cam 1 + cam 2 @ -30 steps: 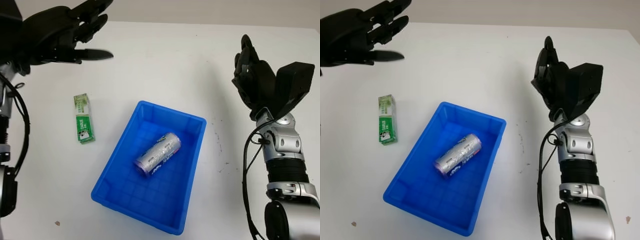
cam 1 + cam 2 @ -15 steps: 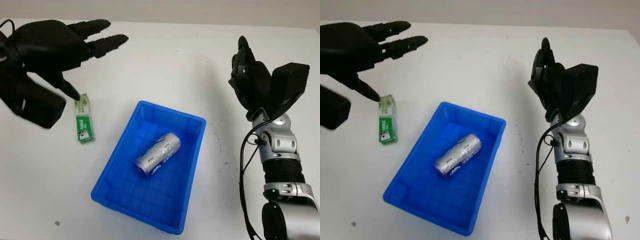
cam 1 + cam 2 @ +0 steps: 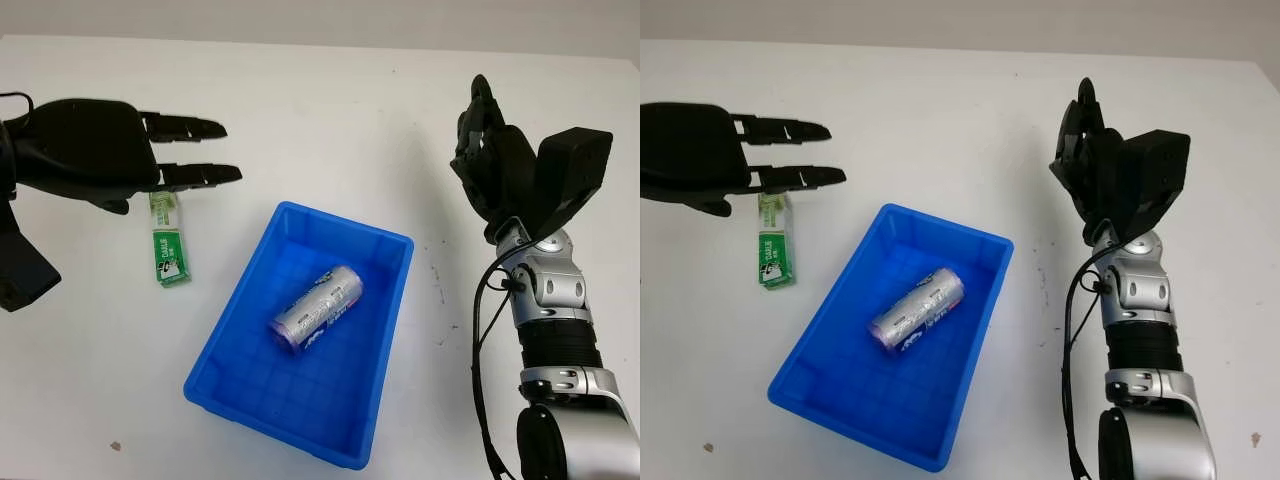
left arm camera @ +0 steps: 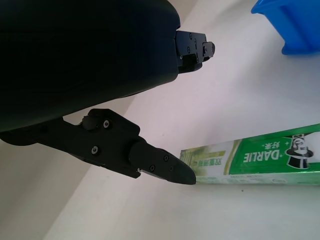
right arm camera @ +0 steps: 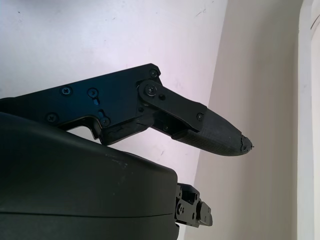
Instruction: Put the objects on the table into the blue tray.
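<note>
Left hand [image 3: 95, 155] first: we see it open and holding nothing, hovering over the white table [image 3: 320, 110] to the left of the blue tray [image 3: 228, 335], its fingers [image 3: 195, 175] stretched out toward the tray's far corner. Right beneath that hand lies the green toothpaste box [image 3: 166, 245], flat on the table just left of the tray, its far end tucked under the palm. From the wrist camera we catch the thumb tip [image 4: 167, 170] just beside the box's pale end [image 4: 250, 160], though we cannot tell whether it is touching the carton. Inside the tray we have a silver can [image 3: 316, 308] lying on its side, set diagonally across the tray floor and clear of the walls. Over on the other side of the tray, well apart from it, our right hand [image 3: 500, 160] is raised above the table, open, nothing in it, fingers pointing up and away. One small dark speck [image 3: 114, 446] sits on the table off the tray's near-left corner.
</note>
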